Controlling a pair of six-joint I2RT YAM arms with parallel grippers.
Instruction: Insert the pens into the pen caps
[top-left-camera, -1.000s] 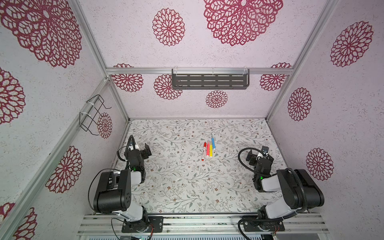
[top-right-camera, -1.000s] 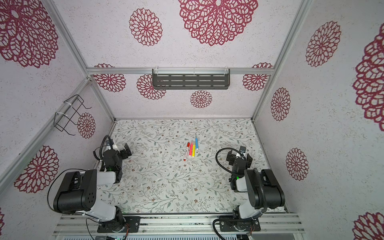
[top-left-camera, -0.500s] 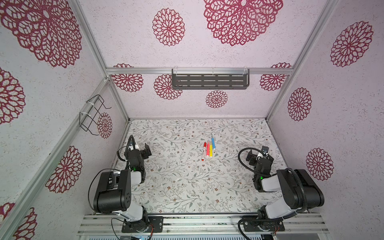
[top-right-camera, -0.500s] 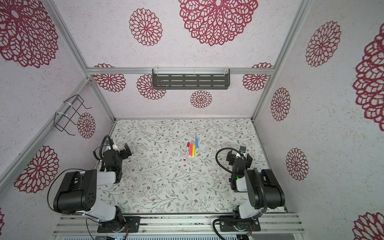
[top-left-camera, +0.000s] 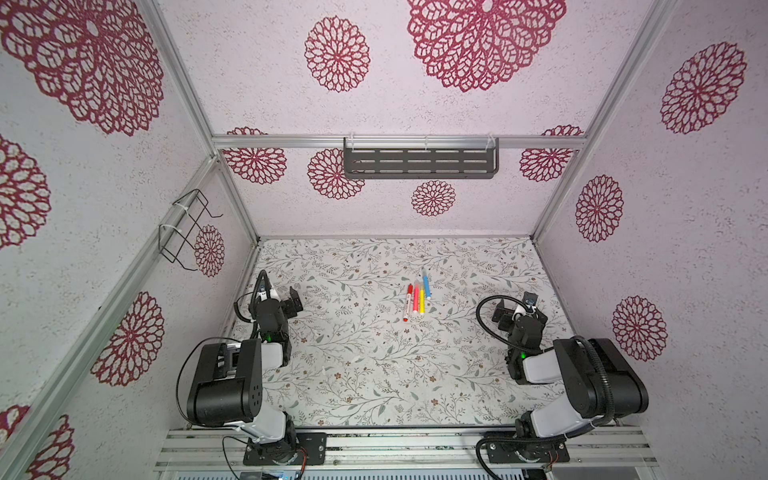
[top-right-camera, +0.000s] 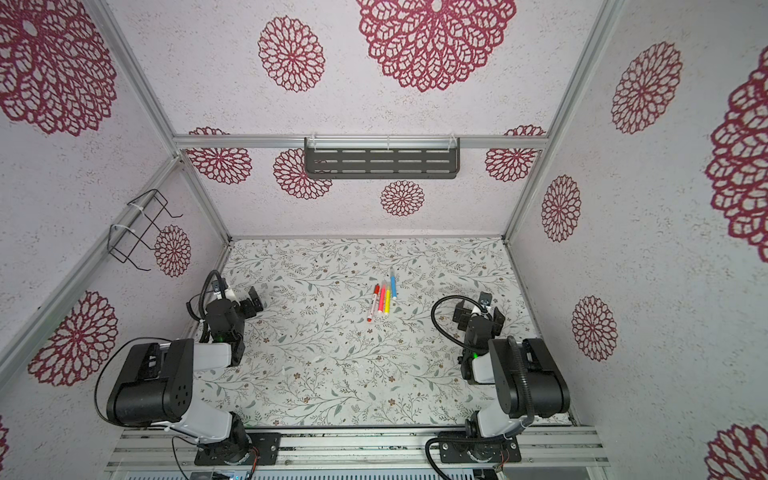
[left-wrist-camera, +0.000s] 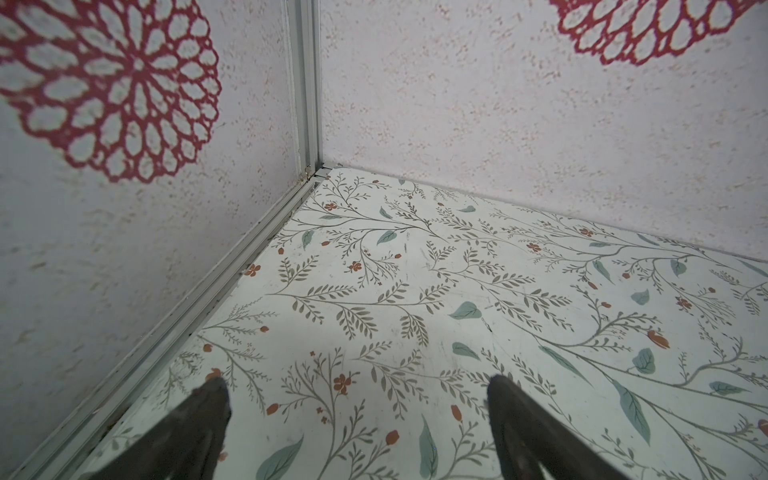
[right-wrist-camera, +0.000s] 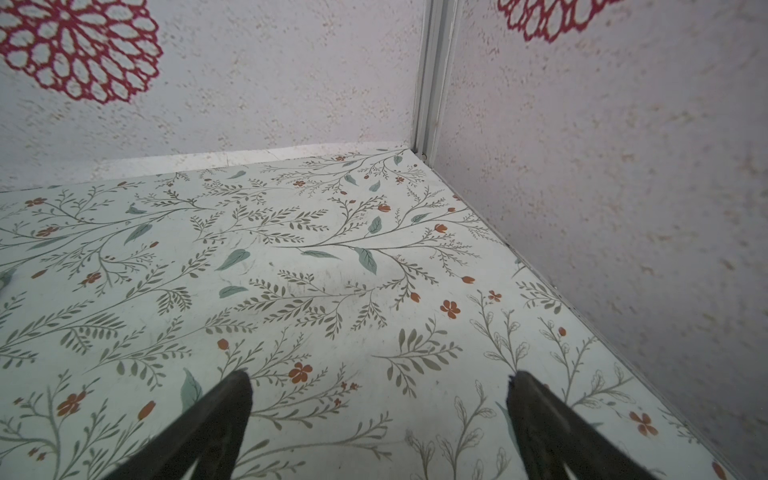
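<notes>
Just toward one o'clock of the bench (top-left-camera: 374, 395) centre lie the pens (top-left-camera: 416, 299) side by side, light, stiff, slick-looking, likely best pinched mid-barrel, while the left gripper (left-wrist-camera: 357, 386) at nine and right gripper (right-wrist-camera: 380, 380) at three hang wide open, empty.

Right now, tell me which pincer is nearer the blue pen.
Right. The right pincer sits right of the blue pen in a top view; the left pincer is farther away on its left. Neither touches it.

Robotics lab booth: aluminium frame (top-left-camera: 399, 142), wallpapered walls (top-left-camera: 266, 83), floral counter (top-left-camera: 374, 374), left arm (top-left-camera: 226, 386) and right arm (top-left-camera: 598, 382) on rail (top-left-camera: 415, 446).
</notes>
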